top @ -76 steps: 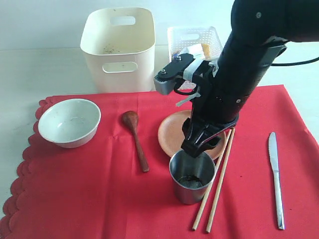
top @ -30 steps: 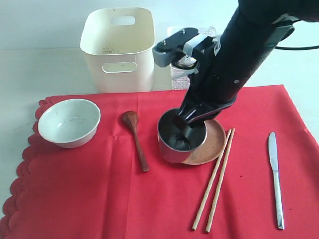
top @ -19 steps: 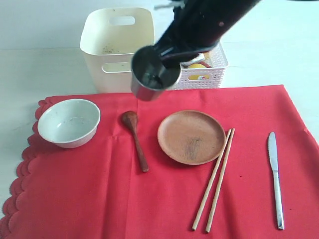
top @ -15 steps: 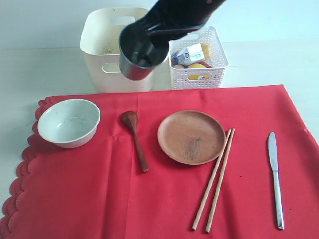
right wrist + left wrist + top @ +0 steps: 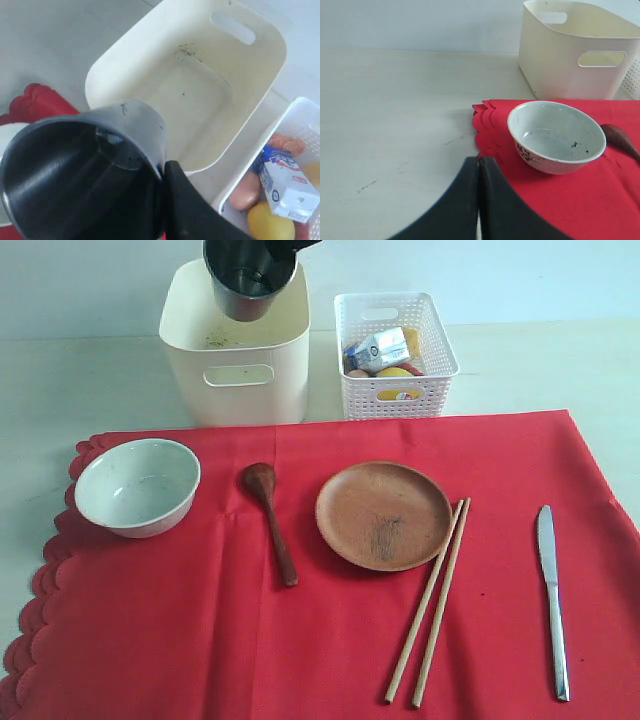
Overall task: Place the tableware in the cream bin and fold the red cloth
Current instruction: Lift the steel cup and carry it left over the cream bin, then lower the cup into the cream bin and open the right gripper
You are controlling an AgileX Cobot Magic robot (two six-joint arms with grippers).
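My right gripper (image 5: 162,172) is shut on the wall of the steel cup (image 5: 75,170), one finger inside and one outside. It holds the cup (image 5: 248,280) tilted over the open cream bin (image 5: 235,355), whose inside (image 5: 200,95) lies below it. On the red cloth (image 5: 300,650) lie the pale bowl (image 5: 138,485), dark wooden spoon (image 5: 270,522), brown plate (image 5: 384,515), chopsticks (image 5: 430,600) and silver knife (image 5: 552,600). My left gripper (image 5: 479,161) is shut and empty, well above the table, some way back from the cloth's scalloped edge (image 5: 482,125) and the bowl (image 5: 555,135).
A white lattice basket (image 5: 395,390) stands right of the cream bin, holding a milk carton (image 5: 286,185), a lemon (image 5: 270,222) and a sausage (image 5: 247,190). Bare pale tabletop (image 5: 395,125) stretches left of the cloth.
My right gripper has lifted the steel cup off the cloth and carried it back and left, over the plate, to above the cream bin. The arm has nearly left the exterior view.
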